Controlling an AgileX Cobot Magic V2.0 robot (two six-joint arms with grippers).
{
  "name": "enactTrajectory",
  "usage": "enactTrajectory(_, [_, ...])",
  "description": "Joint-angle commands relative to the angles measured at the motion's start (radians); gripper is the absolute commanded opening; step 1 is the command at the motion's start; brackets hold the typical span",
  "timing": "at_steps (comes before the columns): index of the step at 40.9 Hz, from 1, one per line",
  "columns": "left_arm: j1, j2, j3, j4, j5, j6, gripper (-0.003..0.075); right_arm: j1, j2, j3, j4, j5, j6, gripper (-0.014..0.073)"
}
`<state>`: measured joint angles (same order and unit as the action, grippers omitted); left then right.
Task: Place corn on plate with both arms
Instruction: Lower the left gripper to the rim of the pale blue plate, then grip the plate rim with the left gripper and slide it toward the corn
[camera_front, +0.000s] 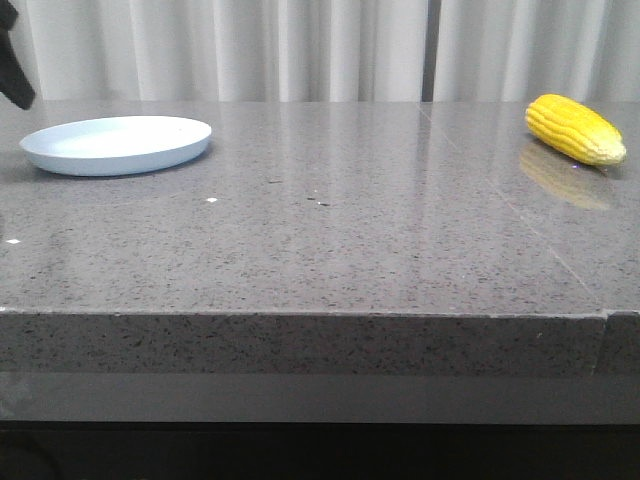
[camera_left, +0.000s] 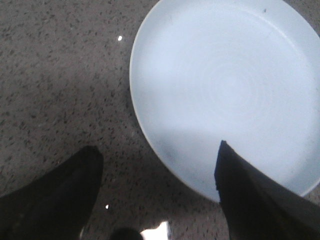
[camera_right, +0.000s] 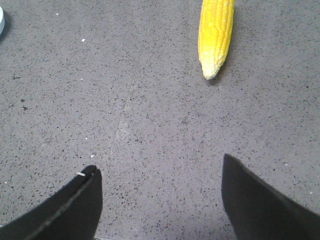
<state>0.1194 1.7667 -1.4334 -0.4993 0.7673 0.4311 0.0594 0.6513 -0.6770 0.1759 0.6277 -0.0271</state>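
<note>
The yellow corn (camera_front: 576, 129) lies on the grey table at the far right. It also shows in the right wrist view (camera_right: 216, 35), its pale tip toward my right gripper (camera_right: 159, 167), which is open, empty and well apart from it. The pale blue-white plate (camera_front: 117, 143) sits at the far left and is empty. In the left wrist view my left gripper (camera_left: 157, 150) is open and empty above the plate's near rim (camera_left: 150, 135), one finger (camera_left: 250, 195) over the plate and the other over bare table. A black part of the left arm (camera_front: 12, 65) shows at the front view's left edge.
The grey speckled table (camera_front: 330, 230) has its front edge (camera_front: 300, 315) near the camera. White curtains (camera_front: 300, 45) hang behind it. A few small white specks (camera_front: 211, 200) lie on the table near the plate.
</note>
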Motion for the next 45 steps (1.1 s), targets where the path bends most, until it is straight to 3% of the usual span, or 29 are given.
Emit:
enactTrajectory(1, [-0.016, 0.005, -0.08, -0.044, -0.03, 0.008, 0.0473, 0.0, 0.004, -0.033, -0.008, -0.057, -0.009, 0.0531])
enactTrajectory(23, [-0.018, 0.157, -0.199, -0.044, -0.019, 0.008, 0.0459, 0.0, 0.004, -0.033, -0.008, -0.055, -0.009, 0.0531])
enactTrajectory(26, [-0.018, 0.159, -0.199, -0.044, -0.015, 0.008, 0.04, 0.0, 0.004, -0.033, -0.008, -0.055, -0.009, 0.0531])
enactTrajectory(37, [-0.018, 0.16, -0.199, -0.036, 0.002, 0.008, 0.0057, 0.0, 0.004, -0.033, -0.008, -0.055, -0.009, 0.0531])
enactTrajectory(41, [-0.018, 0.16, -0.199, -0.036, 0.002, 0.008, -0.002, 0.0, 0.004, -0.033, -0.008, -0.055, -0.009, 0.0531])
enactTrajectory(45, [-0.018, 0.158, -0.204, -0.038, 0.021, 0.008, -0.002, 0.0, 0.004, -0.033, -0.008, -0.055, -0.009, 0.0531])
